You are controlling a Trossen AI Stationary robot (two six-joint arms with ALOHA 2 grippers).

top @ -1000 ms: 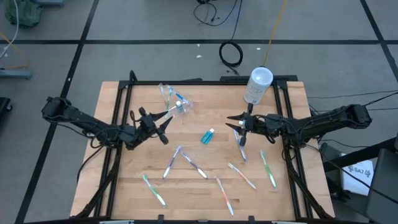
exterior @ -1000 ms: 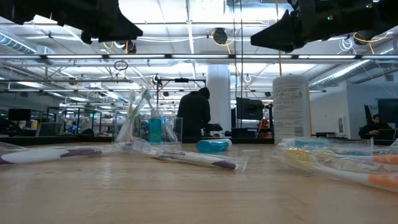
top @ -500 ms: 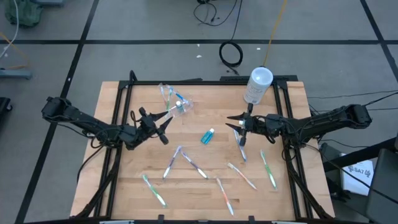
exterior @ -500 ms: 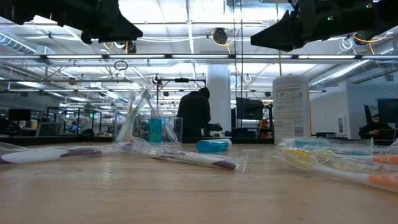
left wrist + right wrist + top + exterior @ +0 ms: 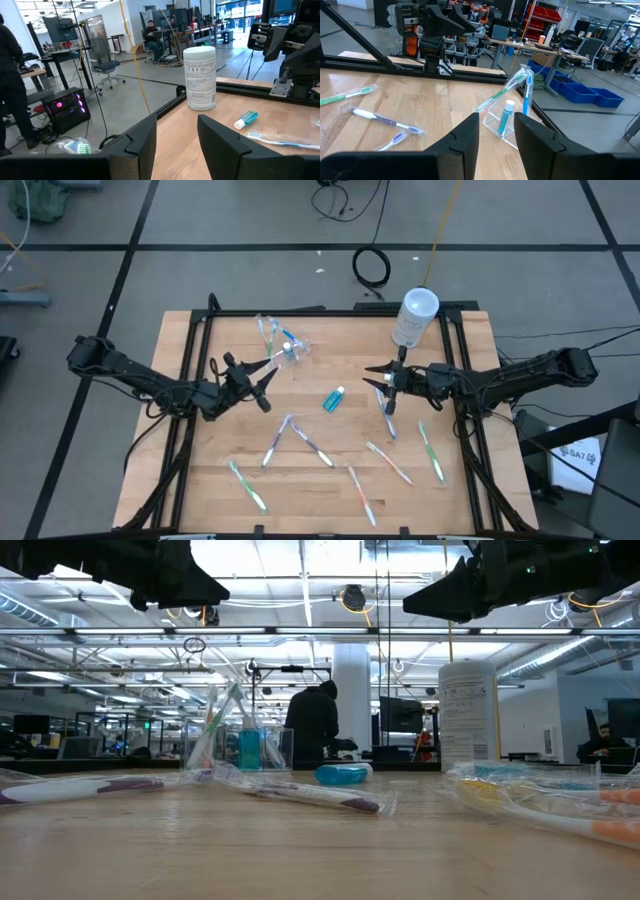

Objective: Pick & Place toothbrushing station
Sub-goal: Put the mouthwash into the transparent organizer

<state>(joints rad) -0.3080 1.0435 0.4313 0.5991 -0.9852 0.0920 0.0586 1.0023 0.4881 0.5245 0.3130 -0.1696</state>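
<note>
A clear open box stands on its base at the table's far left. It holds a green toothbrush, a blue toothbrush and a teal tube [image 5: 506,116]. Another teal tube [image 5: 334,398] lies on its side mid-table. Several toothbrushes [image 5: 310,442] lie flat across the near half. My left gripper [image 5: 268,385] hangs open above the table, just near of the box. My right gripper [image 5: 368,377] hangs open to the right of the loose tube. Both point level toward the table's middle with nothing between their fingers [image 5: 145,142] [image 5: 466,137].
A tall whitish canister [image 5: 414,318] stands at the far right, close behind my right gripper. A black frame rail [image 5: 330,310] runs along the table's far edge and down its sides. A person [image 5: 314,725] stands in the room beyond the table.
</note>
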